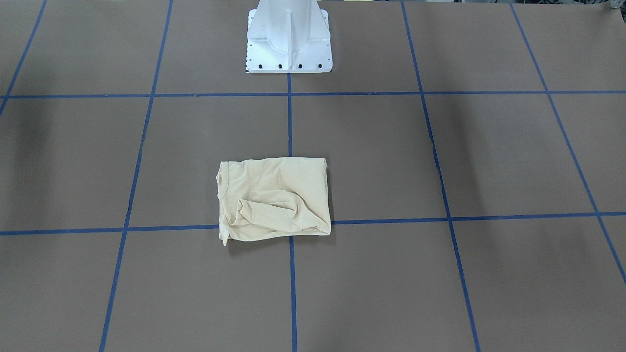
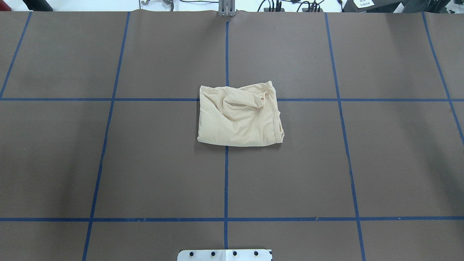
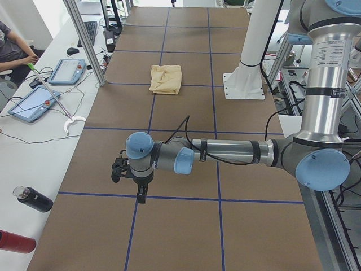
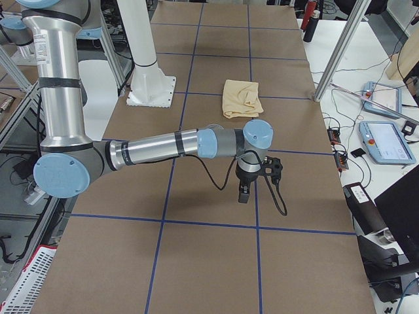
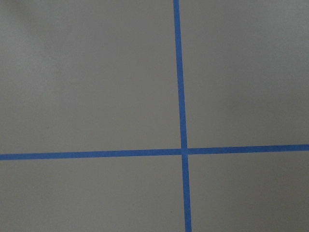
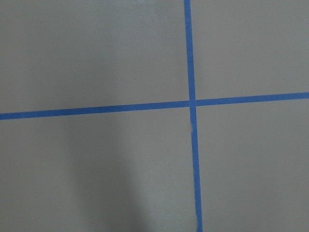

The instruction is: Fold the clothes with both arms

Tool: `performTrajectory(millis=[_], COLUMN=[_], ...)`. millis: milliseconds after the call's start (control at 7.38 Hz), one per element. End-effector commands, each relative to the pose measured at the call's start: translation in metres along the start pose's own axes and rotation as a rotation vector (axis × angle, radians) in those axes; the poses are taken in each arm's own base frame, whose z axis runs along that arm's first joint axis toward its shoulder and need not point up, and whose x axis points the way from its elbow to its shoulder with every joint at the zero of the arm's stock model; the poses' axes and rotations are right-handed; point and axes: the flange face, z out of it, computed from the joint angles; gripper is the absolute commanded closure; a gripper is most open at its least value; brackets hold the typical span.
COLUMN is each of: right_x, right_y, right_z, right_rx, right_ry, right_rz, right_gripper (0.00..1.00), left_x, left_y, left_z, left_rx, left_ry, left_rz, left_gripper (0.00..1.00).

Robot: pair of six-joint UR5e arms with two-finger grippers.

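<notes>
The cream-yellow T-shirt (image 1: 274, 198) lies folded into a wrinkled rectangle near the middle of the brown table, graphic hidden. It also shows in the overhead view (image 2: 239, 116) and both side views (image 3: 166, 79) (image 4: 241, 98). No arm touches it. My left gripper (image 3: 141, 195) hangs over bare table far from the shirt, near a tape crossing. My right gripper (image 4: 243, 195) hangs over bare table at the other end. Both show only in the side views, so I cannot tell whether they are open or shut. The wrist views show only table and blue tape.
The white pedestal base (image 1: 288, 39) stands at the robot's edge of the table. Blue tape lines (image 2: 226, 181) grid the brown surface. Beside the table, benches hold tablets (image 3: 66, 71), bottles (image 3: 34, 199) and cables. A seated person (image 3: 11, 48) is at the far bench.
</notes>
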Motion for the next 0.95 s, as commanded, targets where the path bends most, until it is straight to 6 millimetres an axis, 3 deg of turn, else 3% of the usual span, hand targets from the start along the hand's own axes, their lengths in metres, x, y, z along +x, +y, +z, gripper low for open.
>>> performTrajectory(millis=[0, 814], right_x=[0.027, 0.057], right_y=[0.014, 0.031], right_z=[0.013, 0.018], right_rx=[-0.025, -0.034], right_ry=[0.006, 0.012], right_rz=[-0.057, -0.058], right_gripper=[0.0, 0.0], left_x=[-0.01, -0.008], left_y=[0.014, 0.013], left_z=[0.009, 0.008], left_rx=[-0.026, -0.021], left_ry=[-0.005, -0.003], left_rz=[-0.02, 0.032], left_gripper=[0.0, 0.0])
